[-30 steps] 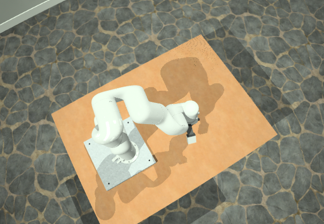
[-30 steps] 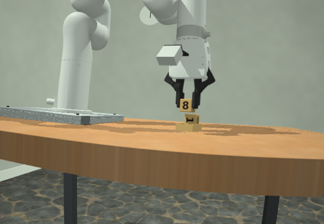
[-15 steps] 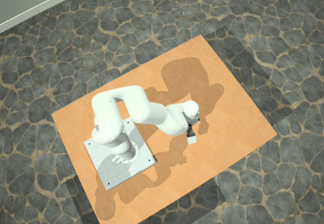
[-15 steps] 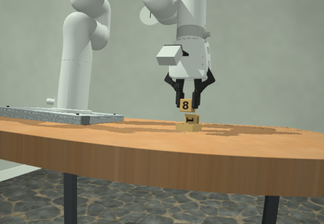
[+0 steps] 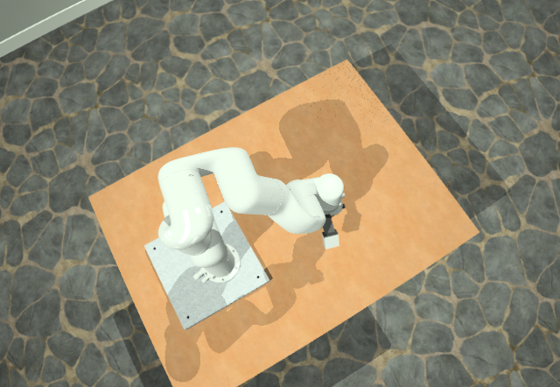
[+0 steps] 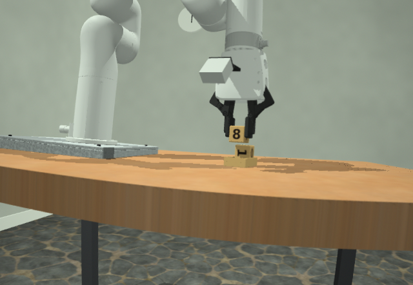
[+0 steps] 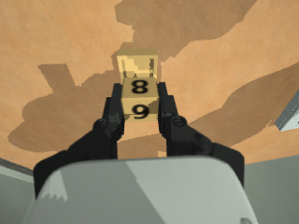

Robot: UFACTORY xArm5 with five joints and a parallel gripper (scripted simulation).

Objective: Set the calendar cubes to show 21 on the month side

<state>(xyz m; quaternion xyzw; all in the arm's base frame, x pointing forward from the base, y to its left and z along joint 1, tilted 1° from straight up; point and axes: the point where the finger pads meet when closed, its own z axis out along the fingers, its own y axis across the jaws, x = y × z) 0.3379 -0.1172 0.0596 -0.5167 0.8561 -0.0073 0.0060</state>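
My gripper is shut on a small yellow cube and holds it in the air, over the tray. An upright 8 is on its side facing the exterior camera; its top shows a 6 or 9 in the wrist view. A second yellow cube stands in the wooden tray, low behind the walls, with a 1 lying sideways. In the wrist view this second cube is hidden or cannot be told apart. No month's name is readable. In the top view the arm hides tray and cubes.
The tray sits on the orange table. The arm's grey base plate is to the left. A pale camera box sticks out from the wrist. Arm shadows cross the table top.
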